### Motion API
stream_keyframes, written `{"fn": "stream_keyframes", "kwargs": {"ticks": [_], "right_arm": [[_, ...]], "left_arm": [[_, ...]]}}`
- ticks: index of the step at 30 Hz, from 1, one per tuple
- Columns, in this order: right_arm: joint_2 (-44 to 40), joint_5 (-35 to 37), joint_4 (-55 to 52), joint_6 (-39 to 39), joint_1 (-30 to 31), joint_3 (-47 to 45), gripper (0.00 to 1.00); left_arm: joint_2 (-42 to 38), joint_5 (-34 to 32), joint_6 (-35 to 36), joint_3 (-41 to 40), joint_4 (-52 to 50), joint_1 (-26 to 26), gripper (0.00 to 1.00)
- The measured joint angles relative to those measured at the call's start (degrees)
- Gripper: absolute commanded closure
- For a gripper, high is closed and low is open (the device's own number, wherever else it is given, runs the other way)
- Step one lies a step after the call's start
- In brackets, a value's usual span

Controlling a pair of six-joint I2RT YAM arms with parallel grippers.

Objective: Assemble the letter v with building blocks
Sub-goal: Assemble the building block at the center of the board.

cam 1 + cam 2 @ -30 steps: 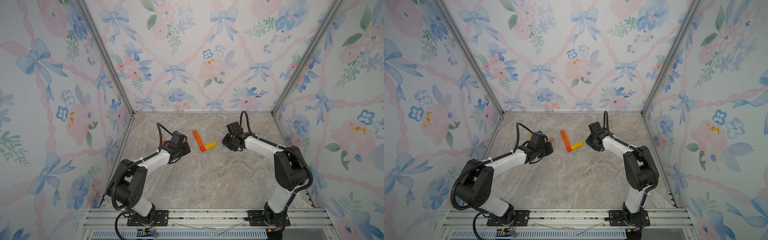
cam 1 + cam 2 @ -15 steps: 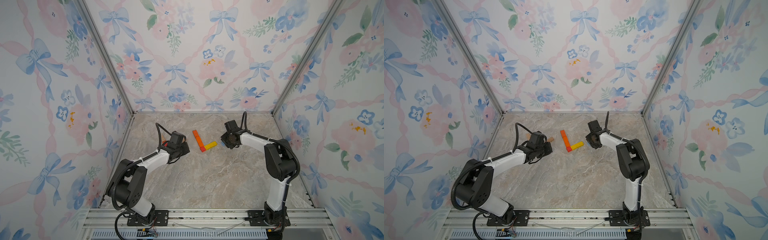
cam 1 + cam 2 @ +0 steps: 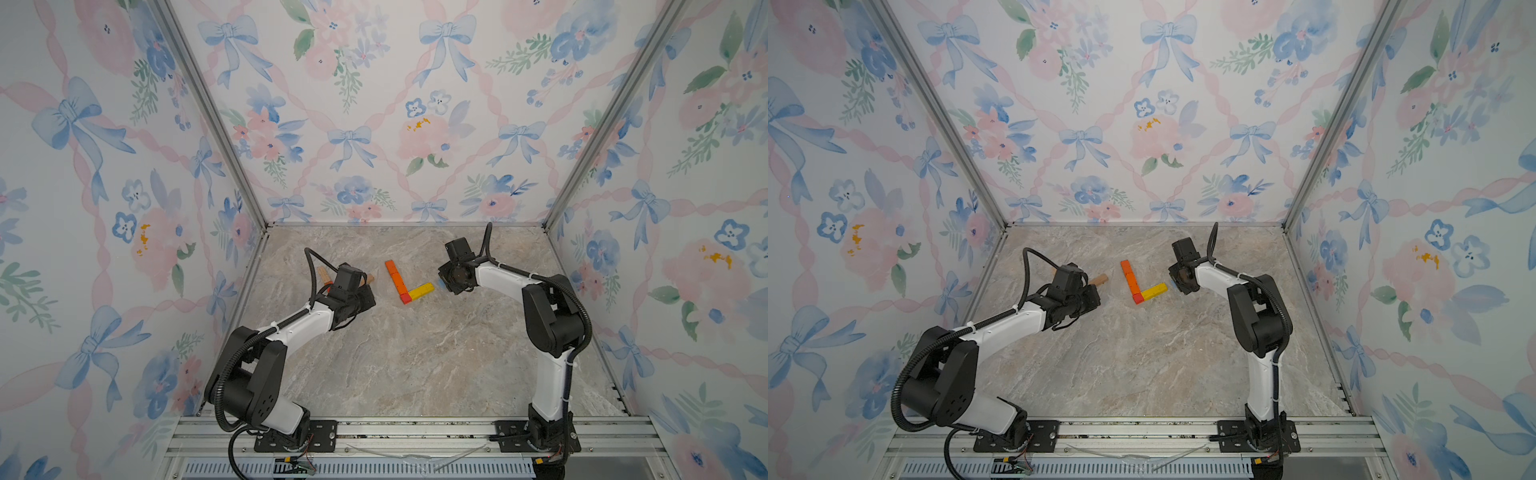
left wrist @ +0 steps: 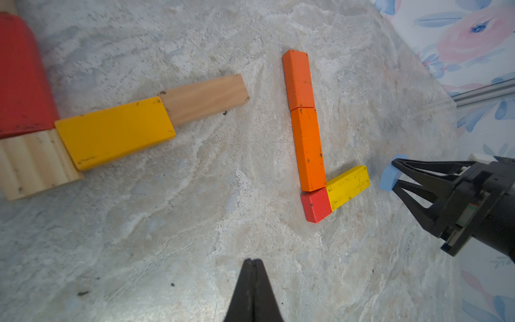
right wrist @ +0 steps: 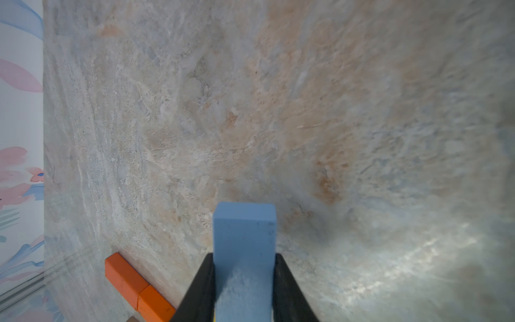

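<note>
Four blocks lay flat on the counter (image 3: 415,365) as the partial letter: two orange bars (image 4: 306,139) end to end, a red square (image 4: 316,207) at the corner, and a yellow bar (image 4: 348,185) running off from that square. The right claw (image 4: 396,172) gripped a light blue block (image 5: 244,245) by its two long sides. The block's long axis lay along the fingers, and its front end stood out past the tips. That front end sat just beyond the free end of the yellow bar, apart from it by a narrow gap and roughly in line with it. The coming move was judged to turn on closing this gap end to end.

The right arm was the nearer. The left claw (image 4: 253,263), shut and empty, hung on the other side of the orange bars, near an amber bar (image 4: 115,132) that touched a natural wood bar (image 4: 204,99).

Whether the light blue block rested on the counter or hung just above it could not be told. In both top views it showed only as a sliver beside the right claw, and the left arm hid most of the spare pieces. The right wrist view showed the orange bars only in part and the red square not at all.
</note>
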Motion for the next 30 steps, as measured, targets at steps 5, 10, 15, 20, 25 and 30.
{"fn": "stream_keyframes", "kwargs": {"ticks": [5,10,15,20,25,30], "right_arm": [[1.33,-0.07,0.26,0.79,0.52,0.61,0.95],[1.99,-0.22,0.42,1.22,0.81,0.63,0.93],[2.16,-0.24,1.07,1.68,1.01,0.63,0.88],[2.47,-0.26,1.46,1.95,1.03,0.94,0.80],[2.51,-0.31,1.70,2.47,1.01,0.94,0.65],[2.86,-0.92,3.26,3.76,1.01,0.94,0.55]], "left_arm": [[-0.61,-0.02,0.00,-0.98,-0.02,0.31,0.94],[-1.05,0.00,-0.02,-1.70,-0.02,0.42,0.94],[-1.92,-0.02,-0.02,-2.36,-0.02,0.94,0.93],[-2.62,-0.04,0.00,-2.64,-0.02,1.11,0.93],[-2.91,-0.02,0.00,-2.86,-0.02,1.20,0.93],[-3.19,-0.04,0.00,-2.93,-0.02,1.42,0.93]]}}
